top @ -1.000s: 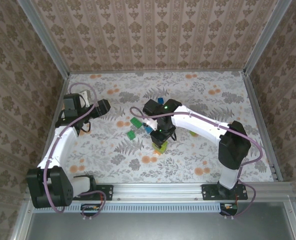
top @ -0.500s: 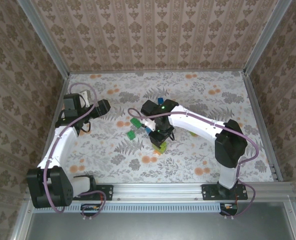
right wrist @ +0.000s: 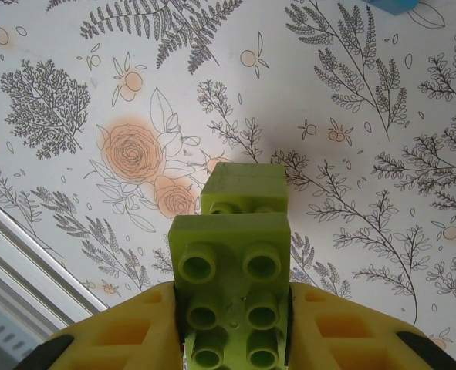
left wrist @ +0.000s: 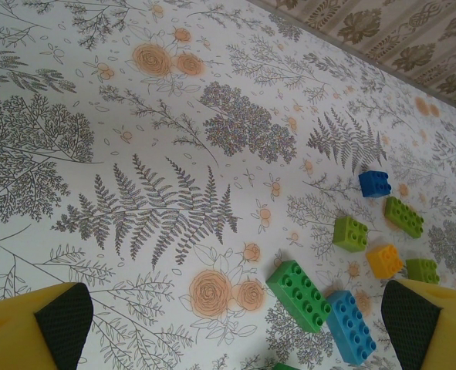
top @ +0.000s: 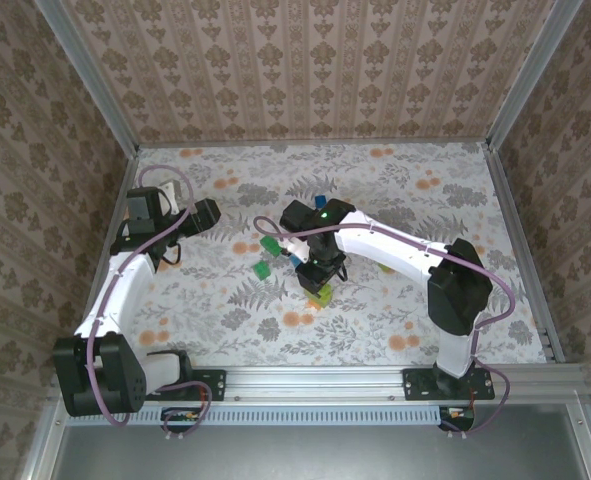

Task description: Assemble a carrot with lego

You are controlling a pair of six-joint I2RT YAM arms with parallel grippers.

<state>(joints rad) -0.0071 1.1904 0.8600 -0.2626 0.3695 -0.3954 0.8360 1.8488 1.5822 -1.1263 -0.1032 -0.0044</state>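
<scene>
Near the middle of the flower-printed tabletop (top: 405,190), the right gripper (right wrist: 231,339) pinches the lime-green studded plastic carrot stack (right wrist: 231,254) by its sides, probably to leave its top studs free, while the left gripper (left wrist: 239,324) hangs wide open and empty

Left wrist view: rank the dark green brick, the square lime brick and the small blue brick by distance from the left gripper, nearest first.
1. Dark green brick, just ahead of the open left gripper, right of centre.
2. Square lime brick, farther right.
3. Small blue brick, farthest back.
</scene>
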